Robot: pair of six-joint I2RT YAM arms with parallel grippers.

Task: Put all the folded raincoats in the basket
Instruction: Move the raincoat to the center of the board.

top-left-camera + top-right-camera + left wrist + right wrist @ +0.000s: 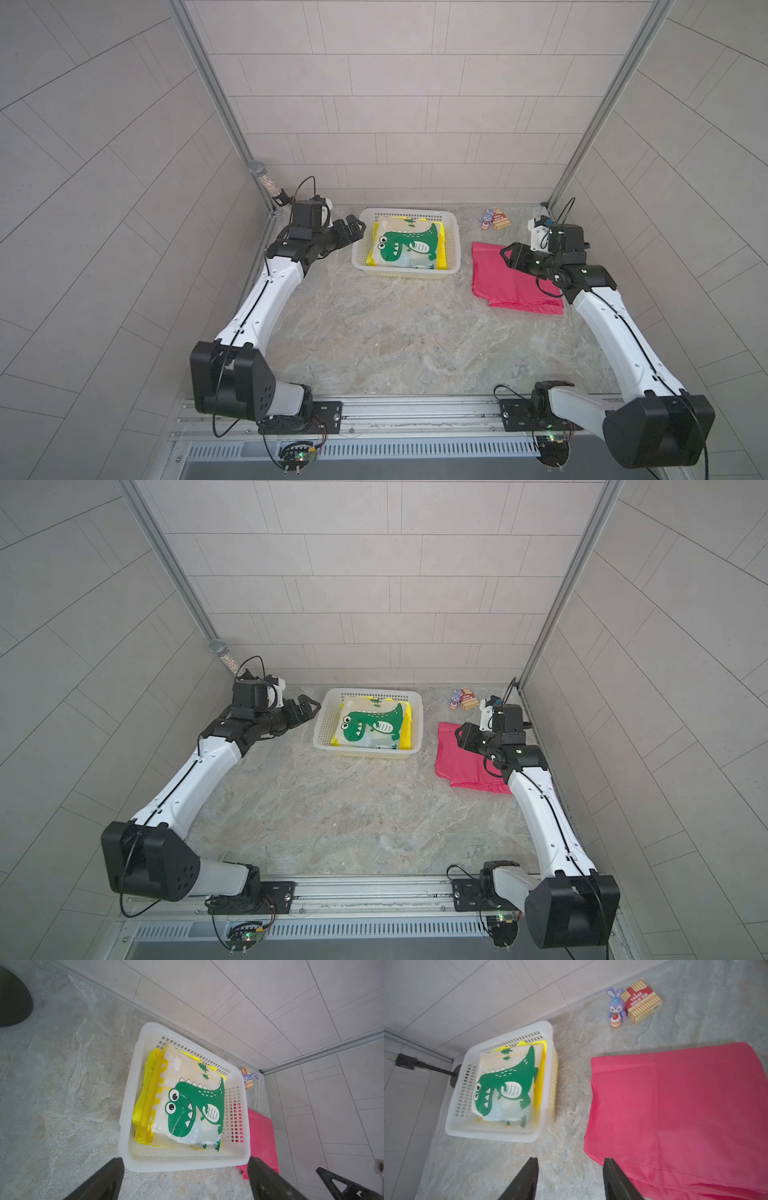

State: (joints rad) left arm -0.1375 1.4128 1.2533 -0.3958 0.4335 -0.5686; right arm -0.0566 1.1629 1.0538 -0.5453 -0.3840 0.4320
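The white perforated basket (405, 272) (365, 752) stands at the back middle of the stone table. Inside it lies the folded raincoat (409, 245) (372, 725), yellow and white with a green dinosaur print, flat on the bottom (187, 1105) (504, 1084). My left gripper (355, 230) (309, 710) hovers just left of the basket, wide open and empty; in the left wrist view its gap (185, 1159) frames the basket's near rim (166, 1165). My right gripper (505, 253) (571, 1159) is open over the left edge of a pink folded cloth, holding nothing.
A pink folded cloth (511, 286) (685, 1105) lies right of the basket. A purple bunny toy (615, 1007) and a small red box (642, 1001) sit at the back right. A glittery microphone (264, 180) is on a stand at the back left. Tiled walls enclose three sides.
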